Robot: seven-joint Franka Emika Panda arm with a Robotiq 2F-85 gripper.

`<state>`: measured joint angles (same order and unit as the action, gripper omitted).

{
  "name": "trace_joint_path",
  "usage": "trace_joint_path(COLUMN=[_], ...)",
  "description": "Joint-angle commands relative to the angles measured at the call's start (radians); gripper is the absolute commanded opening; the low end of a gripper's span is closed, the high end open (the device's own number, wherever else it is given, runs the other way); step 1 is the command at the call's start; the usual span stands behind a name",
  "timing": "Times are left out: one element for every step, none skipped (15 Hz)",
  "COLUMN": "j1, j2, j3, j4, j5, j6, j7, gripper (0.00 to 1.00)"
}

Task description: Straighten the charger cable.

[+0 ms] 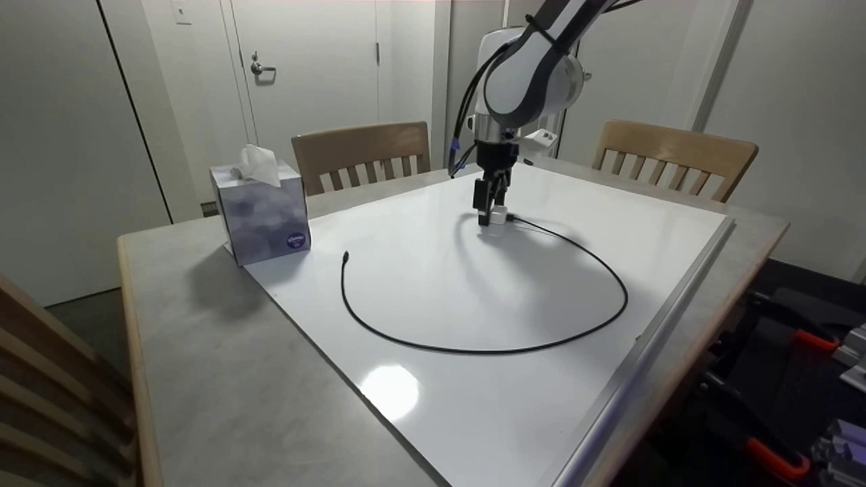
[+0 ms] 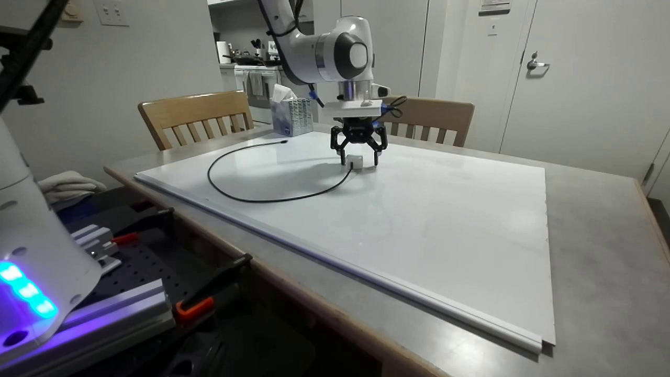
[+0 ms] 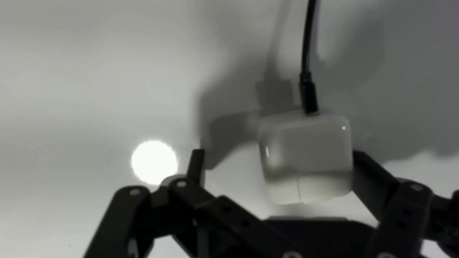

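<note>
The charger cable [image 1: 490, 352] is a thin black cord on the white board, bent in a wide open curve in both exterior views [image 2: 261, 201]. One end enters a pale grey plug block [image 3: 306, 154], which also shows in both exterior views [image 1: 498, 215] [image 2: 356, 161]. The cable's other end [image 1: 346, 257] is a small black tip lying free. My gripper [image 3: 278, 154] is open, pointing down, with its fingers on either side of the block. The right finger in the wrist view is at or touching the block; a gap separates the left finger from it. The gripper also shows in an exterior view [image 2: 359, 160].
The white board [image 2: 445, 209] lies on a grey table [image 1: 243, 379], with a raised rail [image 1: 649, 358] along one edge. A tissue box [image 1: 264, 216] stands at a board corner, near the cable's free tip. Wooden chairs [image 1: 365, 145] stand round the table.
</note>
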<state>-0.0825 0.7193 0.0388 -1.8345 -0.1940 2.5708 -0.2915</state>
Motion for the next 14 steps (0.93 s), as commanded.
trace_joint_path(j1=[-0.131,-0.158,-0.172,-0.178,-0.175,-0.178,-0.175,-0.171,-0.163,-0.162,-0.157,-0.155,-0.153,-0.150], j2=[-0.011,-0.015,-0.019,-0.026,-0.028,-0.031,-0.031,-0.032,-0.031,-0.030,-0.028,-0.027,-0.026,-0.026], j3=[0.107,0.128,0.134,0.134,0.127,0.127,0.125,0.122,0.117,0.118,0.115,0.114,0.113,0.111], j4=[-0.049,-0.061,-0.066,-0.075,-0.076,-0.078,-0.078,-0.077,-0.071,-0.065,-0.061,-0.057,-0.056,-0.054], j5=[0.152,0.194,0.214,0.224,0.224,0.225,0.224,0.221,0.214,0.213,0.209,0.208,0.206,0.206], j6=[0.015,0.016,0.025,0.034,0.036,0.035,0.038,0.035,0.027,0.019,0.015,0.010,0.011,0.006], j7=[-0.133,-0.162,-0.178,-0.188,-0.188,-0.194,-0.194,-0.190,-0.183,-0.185,-0.181,-0.179,-0.179,-0.174], gripper=[1.00,1.00,1.00,1.00,1.00,1.00,1.00,1.00,1.00,1.00,1.00,1.00,1.00,0.75])
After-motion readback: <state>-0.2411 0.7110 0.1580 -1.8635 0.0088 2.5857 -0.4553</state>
